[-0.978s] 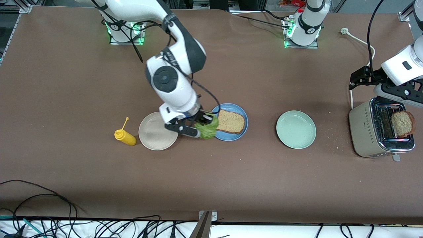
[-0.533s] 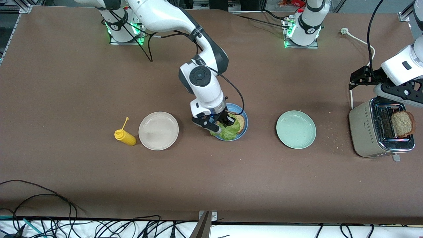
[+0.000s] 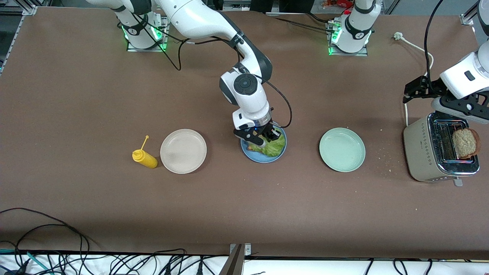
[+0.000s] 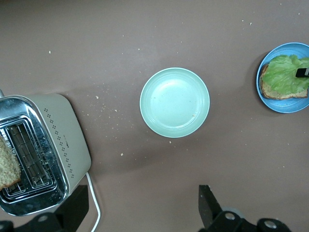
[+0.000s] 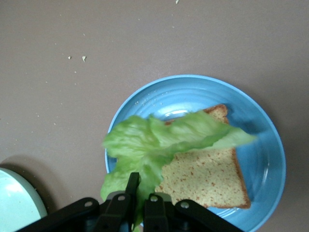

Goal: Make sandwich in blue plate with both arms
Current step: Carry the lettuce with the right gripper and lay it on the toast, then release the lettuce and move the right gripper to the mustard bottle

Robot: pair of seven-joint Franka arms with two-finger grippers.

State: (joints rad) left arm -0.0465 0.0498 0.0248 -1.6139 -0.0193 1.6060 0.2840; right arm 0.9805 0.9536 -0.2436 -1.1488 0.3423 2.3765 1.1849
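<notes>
A yellow squeeze bottle with a thin nozzle (image 3: 144, 158) lies on the brown table (image 3: 76, 114) toward the right arm's end, with a round beige-white plate (image 3: 183, 151) just beside it. Next along sits the round, shallow, medium-blue plate (image 3: 252, 153), holding one square slice of brown wholemeal bread with a darker crust (image 5: 212, 180). The right gripper (image 3: 263, 139), black and two-fingered on its glossy white arm, hangs low over this plate with its fingers pinched together on one end of a ruffled green lettuce leaf (image 5: 159, 142). In the right wrist view the leaf spreads across the slice, covering part of it while a corner and one side of the bread stay bare.

Farther toward the left arm's end lies a round pale green plate (image 3: 342, 149), well apart from the blue one, with crumbs scattered on the table near it. At that end of the table stands a beige and chrome two-slot toaster (image 3: 420, 156). A second brown bread slice (image 3: 465, 143) sticks up out of one slot. The left gripper (image 4: 145, 212) waits in the air over the toaster, its fingers spread wide and holding nothing.
</notes>
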